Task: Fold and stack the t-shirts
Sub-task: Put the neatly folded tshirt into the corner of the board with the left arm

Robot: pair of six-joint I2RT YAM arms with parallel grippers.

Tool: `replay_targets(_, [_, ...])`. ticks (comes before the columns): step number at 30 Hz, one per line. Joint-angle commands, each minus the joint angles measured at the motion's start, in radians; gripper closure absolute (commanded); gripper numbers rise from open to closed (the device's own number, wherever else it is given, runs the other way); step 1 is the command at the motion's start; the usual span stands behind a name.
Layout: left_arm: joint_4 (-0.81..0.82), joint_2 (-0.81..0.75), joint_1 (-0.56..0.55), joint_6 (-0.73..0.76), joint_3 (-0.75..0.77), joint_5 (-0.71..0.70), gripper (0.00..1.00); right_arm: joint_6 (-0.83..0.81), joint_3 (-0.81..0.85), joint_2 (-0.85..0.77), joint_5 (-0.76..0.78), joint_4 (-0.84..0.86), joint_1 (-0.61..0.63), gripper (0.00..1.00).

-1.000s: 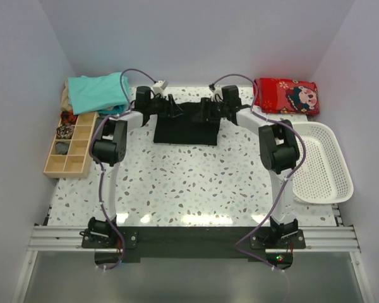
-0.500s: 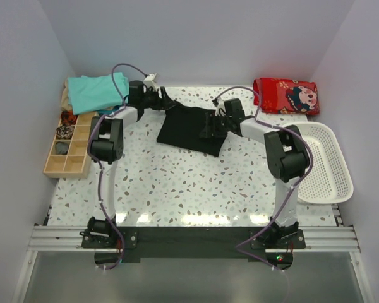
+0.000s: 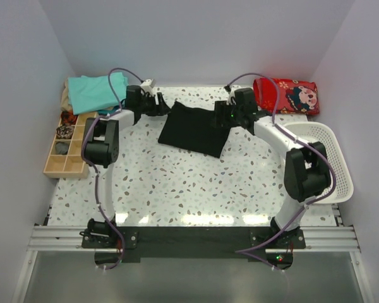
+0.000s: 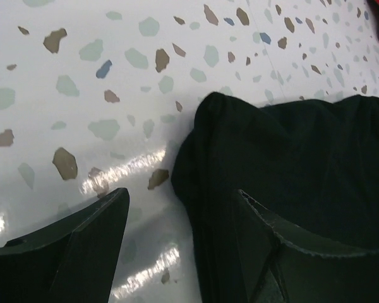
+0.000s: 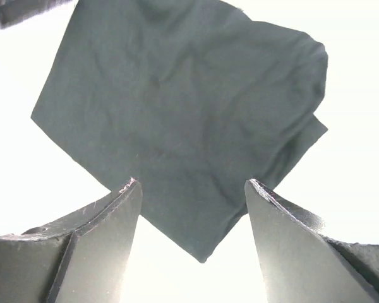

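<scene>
A black t-shirt [image 3: 196, 128] lies folded into a tilted rectangle on the speckled table [image 3: 177, 183] at the back middle. It also shows in the left wrist view [image 4: 290, 164] and the right wrist view [image 5: 183, 107]. My left gripper [image 3: 161, 104] is open and empty just left of the shirt's far left corner; its view [image 4: 180, 214] shows one finger over the cloth edge. My right gripper [image 3: 222, 117] is open and empty above the shirt's far right corner, as its own view [image 5: 192, 196] shows. Folded teal t-shirts [image 3: 96, 91] lie at the back left.
A wooden compartment tray [image 3: 69, 148] stands at the left edge. A red patterned cloth [image 3: 287, 95] lies at the back right. A white mesh basket [image 3: 331, 161] stands at the right, partly behind the right arm.
Both grippers have let go of the black shirt and drawn apart to its corners. The shirt has settled flat, rotated slightly, and the right arm has swung right.
</scene>
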Motion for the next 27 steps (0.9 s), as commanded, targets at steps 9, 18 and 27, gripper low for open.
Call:
replay_targets(9, [0.213,-0.087,0.003,-0.107,-0.171,0.235,0.28,0.182,-0.122,-0.026,-0.045,0.059,-0.093,0.28])
replay_targets(18, [0.285,-0.051,-0.015,-0.174,-0.188,0.319,0.29,0.211,-0.108,0.103,-0.137,0.137,-0.129,0.28])
replay_targets(27, [0.366,-0.195,-0.090,-0.246,-0.502,0.195,0.31,0.213,0.047,0.304,-0.281,0.139,-0.132,0.30])
